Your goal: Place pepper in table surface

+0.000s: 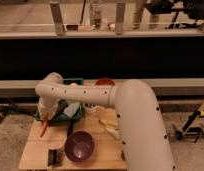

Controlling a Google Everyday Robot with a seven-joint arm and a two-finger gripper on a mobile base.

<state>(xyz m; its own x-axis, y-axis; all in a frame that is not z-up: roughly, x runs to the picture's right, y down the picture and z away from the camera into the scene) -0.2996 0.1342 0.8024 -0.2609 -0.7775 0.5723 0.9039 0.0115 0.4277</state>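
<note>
The slim orange-red pepper (43, 126) hangs point-down from my gripper (46, 118) at the left end of the white arm. The gripper is shut on the pepper's upper end. It is held over the far left part of the light tan wooden table surface (37, 152), just in front of the green tray's left corner. The pepper's tip is close to the wood, but I cannot tell whether it touches.
A green tray (59, 118) with pale items stands at the table's back left. A purple bowl (79, 146) sits front centre, with a small dark object (56, 156) to its left. A yellowish object (110, 129) lies to the right. A round orange-red thing (105, 82) is behind the arm.
</note>
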